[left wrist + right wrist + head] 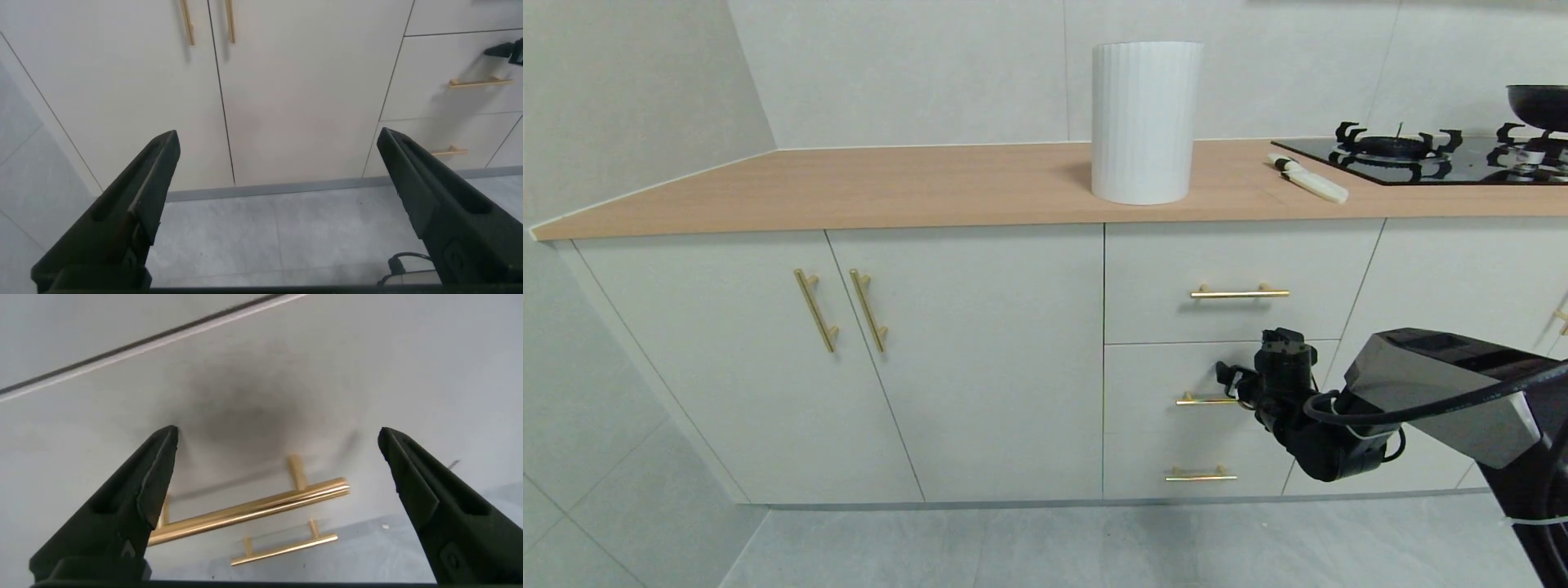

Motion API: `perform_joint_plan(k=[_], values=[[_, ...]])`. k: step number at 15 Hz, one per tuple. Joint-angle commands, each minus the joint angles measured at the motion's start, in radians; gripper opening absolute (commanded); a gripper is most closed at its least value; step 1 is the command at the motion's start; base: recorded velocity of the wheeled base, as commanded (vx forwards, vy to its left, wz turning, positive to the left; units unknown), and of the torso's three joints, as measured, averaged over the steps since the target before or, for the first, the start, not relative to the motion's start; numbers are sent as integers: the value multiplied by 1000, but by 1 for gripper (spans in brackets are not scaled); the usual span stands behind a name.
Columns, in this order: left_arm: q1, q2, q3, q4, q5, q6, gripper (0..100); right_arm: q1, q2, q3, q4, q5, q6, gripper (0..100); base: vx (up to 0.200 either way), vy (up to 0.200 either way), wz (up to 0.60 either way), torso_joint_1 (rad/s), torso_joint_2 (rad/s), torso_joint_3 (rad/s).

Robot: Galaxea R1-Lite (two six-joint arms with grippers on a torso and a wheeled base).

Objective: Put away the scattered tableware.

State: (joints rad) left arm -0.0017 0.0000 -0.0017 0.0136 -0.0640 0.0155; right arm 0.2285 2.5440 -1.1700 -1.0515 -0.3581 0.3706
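From the head, a pale knife [1307, 177] lies on the wooden counter [890, 184], between a tall white ribbed canister [1146, 122] and the black hob [1421, 159], just beside the hob's near corner. A dark pan [1539, 104] sits on the far burner. Below the counter, the right gripper [1252, 371] is low in front of the drawer stack, right at the middle drawer's brass handle [1205, 400]. Whether it touches the handle I cannot tell from here. The two cabinet doors [849, 359] to the left are closed. In the left wrist view, the left gripper [277, 135] has its fingers spread wide with nothing between them. It faces the closed doors [310, 90] and the grey floor [270, 229]. The right gripper [507, 51] shows far off by the handle [480, 82]. In the right wrist view, the right gripper [276, 437] is also spread wide and holds nothing. It is close against the drawer front, with the handle [253, 510] lying across the gap between its fingers and the bottom drawer's handle [282, 549] beyond.
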Motion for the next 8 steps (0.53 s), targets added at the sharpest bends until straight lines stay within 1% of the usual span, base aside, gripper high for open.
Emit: perform_joint_plan(k=[1, 3, 5, 8], values=[[0, 0, 0, 0, 0, 0, 100, 5, -68, 92, 4, 18, -2, 100, 0, 0, 0, 0, 0, 0], [0, 0, 0, 0, 0, 0, 100, 8, -185, 237, 16, 93, -7, 100, 0, 0, 0, 0, 0, 0], [0, 0, 0, 0, 0, 0, 100, 14, -312, 340, 70, 160, -9, 100, 0, 0, 0, 0, 0, 0], [0, 0, 0, 0, 0, 0, 100, 12, -465, 406, 119, 154, -61, 100, 0, 0, 0, 0, 0, 0]])
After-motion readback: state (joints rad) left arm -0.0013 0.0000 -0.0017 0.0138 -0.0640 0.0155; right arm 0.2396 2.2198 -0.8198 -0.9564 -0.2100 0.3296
